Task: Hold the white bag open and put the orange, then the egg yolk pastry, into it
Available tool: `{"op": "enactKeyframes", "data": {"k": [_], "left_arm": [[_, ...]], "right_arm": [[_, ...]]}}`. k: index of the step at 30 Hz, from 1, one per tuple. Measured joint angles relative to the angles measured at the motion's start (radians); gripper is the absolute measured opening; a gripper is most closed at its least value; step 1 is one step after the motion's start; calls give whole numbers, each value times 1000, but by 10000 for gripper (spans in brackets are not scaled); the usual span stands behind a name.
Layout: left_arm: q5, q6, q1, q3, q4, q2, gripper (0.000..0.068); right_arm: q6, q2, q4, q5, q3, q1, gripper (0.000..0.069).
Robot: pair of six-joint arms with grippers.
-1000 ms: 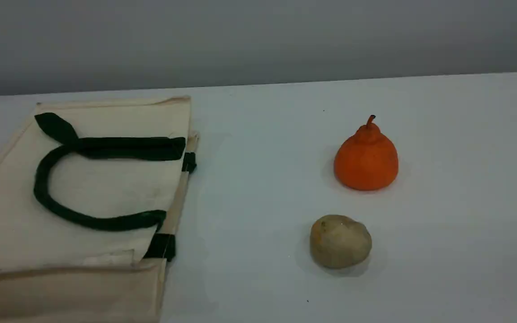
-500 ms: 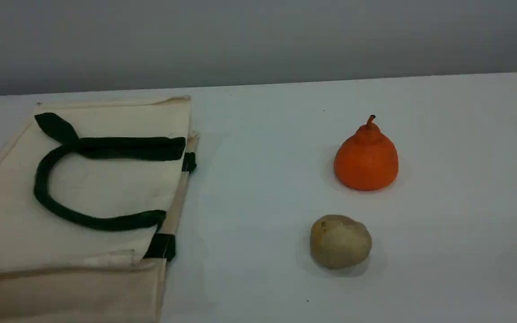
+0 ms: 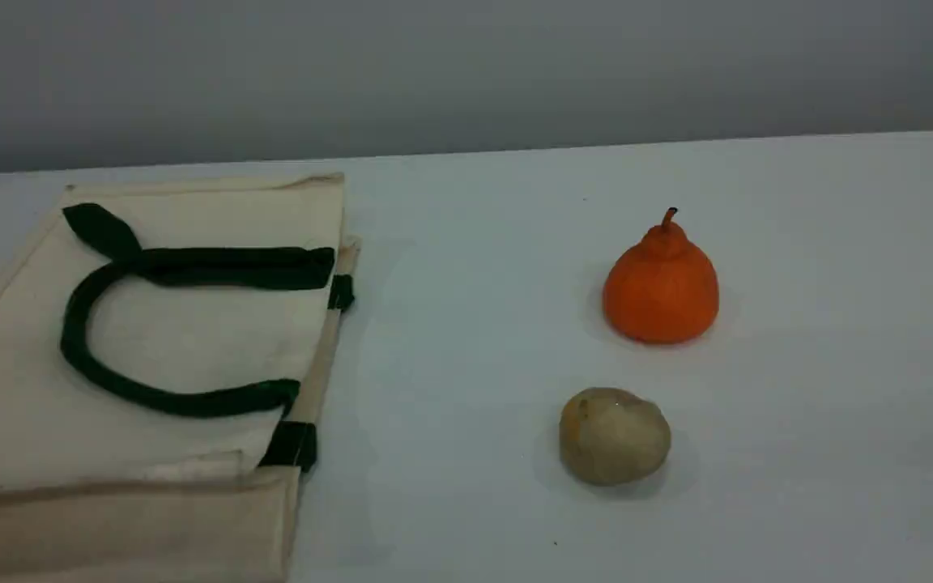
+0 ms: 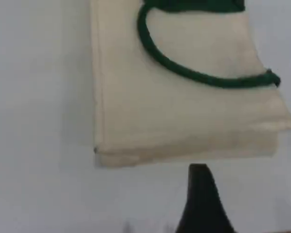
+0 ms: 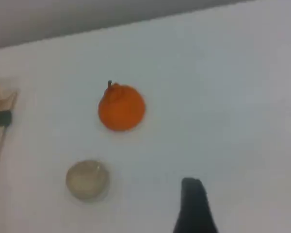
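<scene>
At the bottom edge of the left wrist view, the left pincer (image 4: 200, 196) shows one dark fingertip above bare bench (image 3: 466, 364). It is released and holds nothing. Just past the tip in that view lies the white bag (image 4: 184, 116), flat on the bench, with a folded edge nearest the fingertip. No contact between them can be seen.

The right pincer (image 5: 194, 204) also shows a single dark fingertip, released and holding nothing. The egg yolk pastry (image 5: 87, 179) lies ahead of it and to the left, apart from the tip. The orange (image 5: 121, 108) stands farther off, beyond the pastry.

The bag is cream canvas, matte and woven, a broad flat rectangle with a flap folded along one side. Its dark green strap (image 3: 232, 268) lies in a loop on the upper panel. Short green tabs sit on the edge that faces the two foods.

The orange is bright and finely pebbled, round below with a narrowed neck and a short stem, and it stands upright. The pastry is a pale tan, mottled, matte lump, a little smaller than the orange. Both rest on the smooth white bench, well apart from the bag.

In the scene view, bag, orange and pastry lie just as they did a second ago.
</scene>
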Motion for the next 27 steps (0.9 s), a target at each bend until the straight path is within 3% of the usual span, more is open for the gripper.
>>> {"op": "enactKeyframes", "data": {"k": [8,15,21,27], "left_arm": [[-210,-91,4,-49,94,327,424],[-367,-137,4,-135,114,645,424],[-425,-156,4,-229,128,898,424],[-440,-267,4,-324,248,1120,424]], "right_arm": [[-124,299,154,-191,0,0,442],[-278,545,348,-343,0,0,442],[-417,745,522,-435,-1,0,442],[-591,898,720,-496,-1,1,442]]}}
